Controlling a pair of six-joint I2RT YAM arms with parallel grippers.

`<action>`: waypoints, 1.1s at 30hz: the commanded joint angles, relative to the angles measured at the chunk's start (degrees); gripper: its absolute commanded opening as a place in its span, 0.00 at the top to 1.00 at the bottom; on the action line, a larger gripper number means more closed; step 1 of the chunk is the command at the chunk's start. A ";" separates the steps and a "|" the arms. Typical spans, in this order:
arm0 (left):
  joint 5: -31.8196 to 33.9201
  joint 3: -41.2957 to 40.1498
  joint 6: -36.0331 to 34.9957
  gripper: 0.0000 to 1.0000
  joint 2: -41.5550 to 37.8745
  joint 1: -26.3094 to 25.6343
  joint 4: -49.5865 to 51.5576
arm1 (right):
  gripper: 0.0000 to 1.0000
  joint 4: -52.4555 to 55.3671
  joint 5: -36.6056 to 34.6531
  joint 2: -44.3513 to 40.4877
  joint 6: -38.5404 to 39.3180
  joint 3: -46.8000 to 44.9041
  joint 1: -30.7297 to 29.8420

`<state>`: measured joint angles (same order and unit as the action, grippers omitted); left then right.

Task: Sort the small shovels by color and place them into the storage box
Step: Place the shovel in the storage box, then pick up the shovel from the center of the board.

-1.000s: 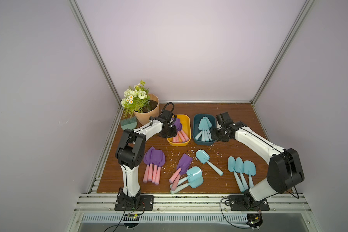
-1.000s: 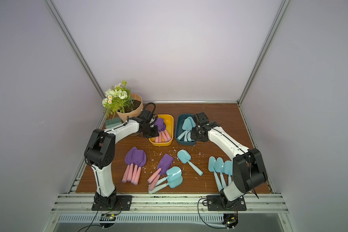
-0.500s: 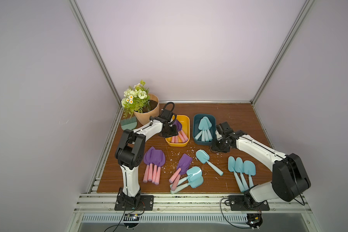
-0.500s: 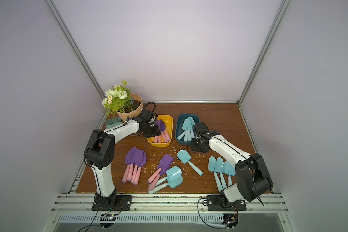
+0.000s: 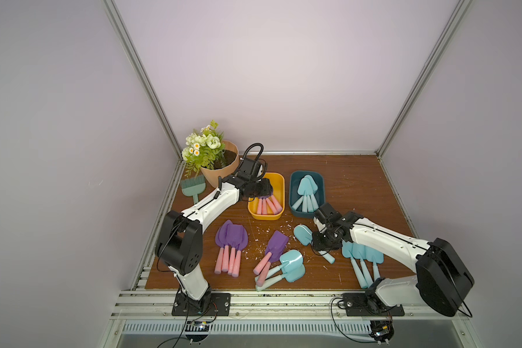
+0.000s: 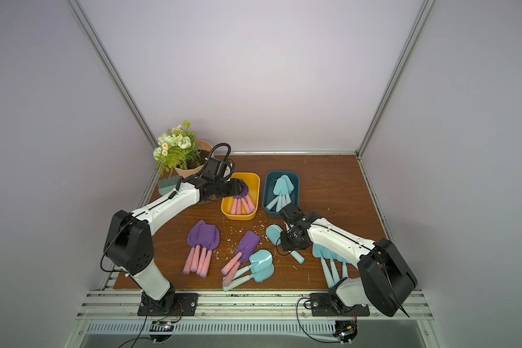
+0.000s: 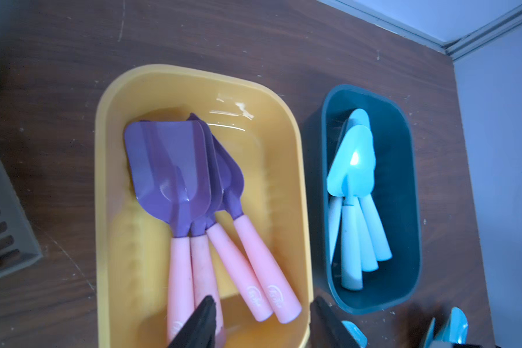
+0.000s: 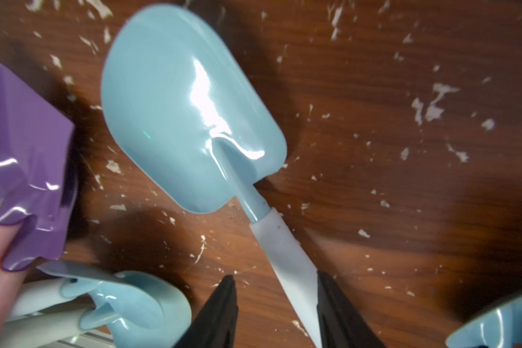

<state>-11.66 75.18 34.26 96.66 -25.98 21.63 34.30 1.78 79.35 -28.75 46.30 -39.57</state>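
Note:
The yellow storage box (image 5: 279,180) (image 7: 109,150) holds several purple shovels with pink handles (image 7: 169,162). My left gripper (image 7: 262,304) (image 5: 258,189) hangs open and empty over their handle ends. Beside it, the teal box (image 5: 293,195) (image 7: 404,211) holds several light blue shovels (image 7: 354,162). My right gripper (image 8: 275,277) (image 5: 321,244) is open low over the table, its fingers astride the handle of a lone light blue shovel (image 8: 187,114) (image 5: 303,235). Loose on the table are a purple bunch (image 5: 231,238), two overlapping purple ones (image 5: 276,245), two blue (image 5: 290,262) and three blue (image 5: 362,253).
A flower pot (image 5: 220,171) and a green brush (image 5: 193,186) stand at the back left, close to my left arm. White flakes litter the wooden table (image 5: 359,186). A metal rail (image 5: 284,298) runs along the front edge.
My left gripper has opened over the yellow box, leaving the purple shovel inside. My right arm has swung from the teal box toward the front, down over the lone blue shovel.

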 commanded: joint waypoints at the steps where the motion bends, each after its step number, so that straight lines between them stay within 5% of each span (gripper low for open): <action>1: 1.28 -4.16 3.31 0.47 -1.44 -0.07 -3.70 | 0.52 1.64 -0.97 -0.33 0.14 -1.15 -1.56; 8: 0.31 -7.38 4.76 0.47 -2.39 -0.39 -4.93 | 0.56 -1.43 -2.84 -0.77 -1.58 -5.98 -2.33; 14: 1.05 -9.18 5.37 0.47 -3.75 -0.38 -5.44 | 0.88 -2.34 -6.58 -2.97 -7.60 -7.19 -2.37; 25: 1.40 -8.84 5.56 0.47 -4.16 -0.39 -5.15 | 0.91 4.13 -19.24 -11.64 -26.32 -4.16 -2.35; 29: 2.38 -9.04 4.87 0.47 -5.03 -0.37 -4.52 | 0.92 5.57 -25.09 -12.32 -24.23 1.77 -1.47; 33: 3.35 -10.69 4.97 0.47 -6.30 -0.39 -4.60 | 0.92 1.58 -23.20 -6.94 -14.36 12.90 2.11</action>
<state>-10.00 65.49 39.20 92.25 -26.06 16.80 38.46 -18.63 69.78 -49.19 52.07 -39.40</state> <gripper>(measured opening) 0.530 0.255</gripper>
